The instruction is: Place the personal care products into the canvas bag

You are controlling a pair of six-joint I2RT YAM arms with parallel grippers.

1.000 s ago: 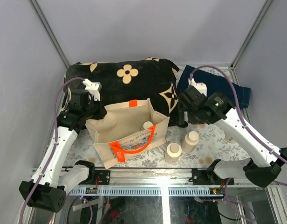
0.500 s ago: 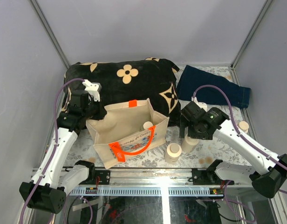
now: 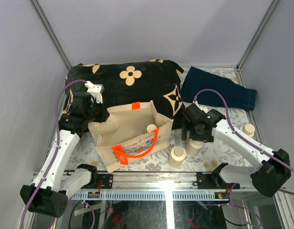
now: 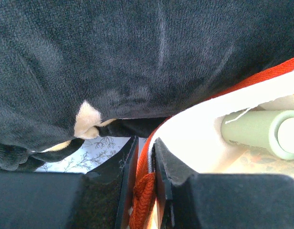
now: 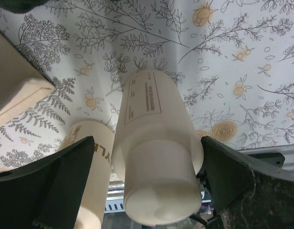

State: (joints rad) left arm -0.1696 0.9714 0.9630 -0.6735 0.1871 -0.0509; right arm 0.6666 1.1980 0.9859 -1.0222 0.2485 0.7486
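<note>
The canvas bag (image 3: 130, 138) stands open at the middle, with orange handles. One personal care bottle (image 3: 151, 128) is inside it, and shows in the left wrist view (image 4: 261, 131). My left gripper (image 3: 99, 113) is shut on the bag's rim and orange strap (image 4: 144, 191) at its left end. My right gripper (image 3: 190, 136) is open, its fingers on either side of an upright bottle (image 3: 194, 148) right of the bag. That bottle fills the right wrist view (image 5: 154, 157), between the fingers (image 5: 61, 186). Another bottle (image 3: 177, 155) stands beside it (image 5: 89, 167). A further bottle (image 3: 249, 129) stands far right.
A black cushion with tan flowers (image 3: 132, 81) lies behind the bag. A folded dark blue cloth (image 3: 218, 90) lies at the back right. The bag's corner (image 5: 13, 90) is close to the left of my right gripper. A metal rail (image 3: 166, 183) runs along the near edge.
My right arm has swung forward and down from the cushion's edge, so the gripper now straddles the upright bottle. The far right bottle has come into sight. The left arm has not moved.
</note>
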